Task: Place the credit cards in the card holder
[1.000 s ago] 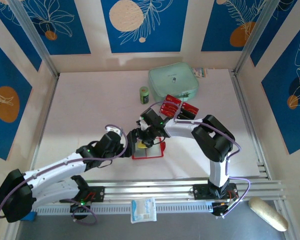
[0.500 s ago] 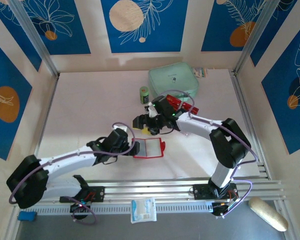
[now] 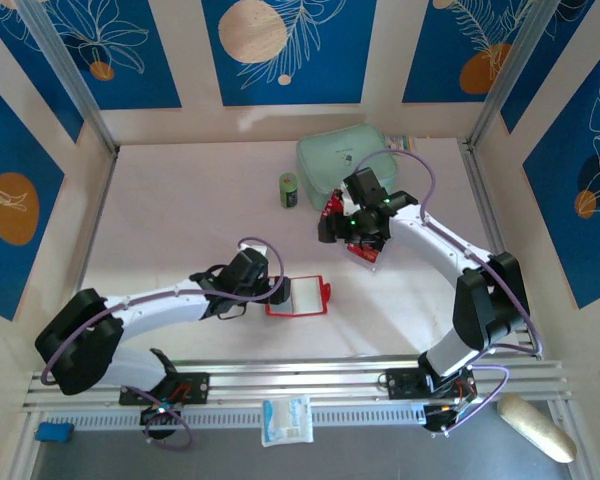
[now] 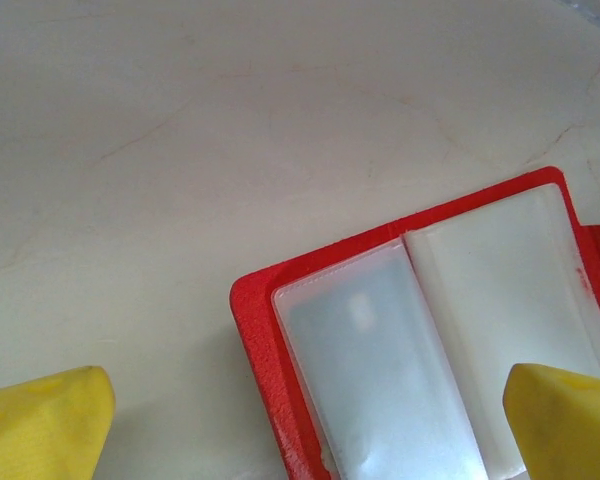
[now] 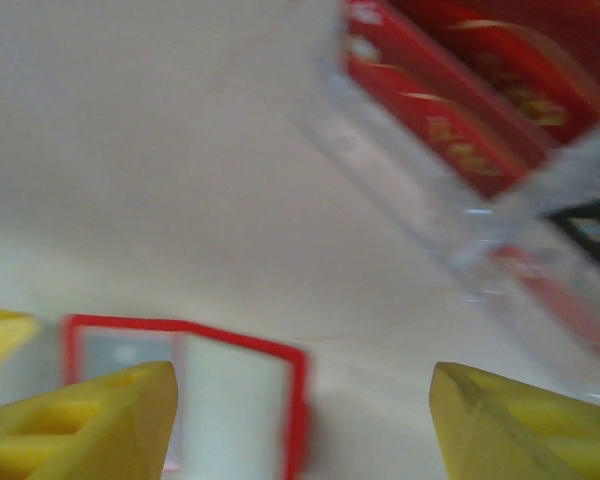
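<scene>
Left gripper: the left gripper stood wide open and held nothing; its yellow fingertips hung over the far left corner of the card holder.
Right gripper: the right gripper had its jaws apart with nothing between them, above the clear tray; this view was blurred.
Card holder, place: in the top view it lay on the table just beside the left gripper, well apart from the right gripper.
Card holder, lie: the card holder lay folded open and flat, pale pockets up, long axis left to right along the near edge, red snap tab at its right end.
Credit cards: the credit cards stood in the clear tray, red ones in a row with a black one beside them; their exact lean I could not tell.
Surface: a pale table, with a mint-green pouch and a small green can farther back.
Room: blue wall panels with white leaf drawings and orange discs; a metal rail ran along the near edge.
</scene>
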`<action>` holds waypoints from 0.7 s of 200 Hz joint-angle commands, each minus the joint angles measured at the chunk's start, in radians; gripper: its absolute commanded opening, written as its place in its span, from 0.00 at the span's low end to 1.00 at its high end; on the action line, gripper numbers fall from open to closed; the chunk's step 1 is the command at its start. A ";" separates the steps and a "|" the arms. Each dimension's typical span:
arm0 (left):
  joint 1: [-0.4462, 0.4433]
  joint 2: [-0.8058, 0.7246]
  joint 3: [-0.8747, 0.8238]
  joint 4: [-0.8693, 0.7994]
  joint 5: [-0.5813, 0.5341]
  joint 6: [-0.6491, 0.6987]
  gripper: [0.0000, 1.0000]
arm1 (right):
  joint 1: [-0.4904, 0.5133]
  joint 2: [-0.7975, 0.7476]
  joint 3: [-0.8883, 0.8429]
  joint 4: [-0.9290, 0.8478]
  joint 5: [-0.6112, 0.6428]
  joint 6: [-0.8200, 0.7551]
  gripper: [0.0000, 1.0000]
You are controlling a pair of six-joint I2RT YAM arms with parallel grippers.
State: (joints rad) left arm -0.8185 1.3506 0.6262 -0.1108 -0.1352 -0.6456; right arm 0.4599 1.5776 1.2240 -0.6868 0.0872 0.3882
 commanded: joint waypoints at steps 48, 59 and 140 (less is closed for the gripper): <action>0.008 -0.024 -0.027 -0.012 -0.003 0.001 1.00 | -0.004 0.094 0.058 -0.162 0.319 -0.213 0.46; 0.008 -0.028 -0.031 -0.011 -0.003 -0.002 1.00 | 0.004 0.110 0.064 -0.165 0.345 -0.224 0.45; 0.008 -0.033 -0.040 -0.004 0.002 -0.009 1.00 | 0.042 0.210 0.110 -0.167 0.447 -0.271 0.38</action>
State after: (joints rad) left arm -0.8181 1.3373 0.5953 -0.1120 -0.1352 -0.6487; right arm 0.4911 1.7634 1.2991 -0.8314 0.4873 0.1448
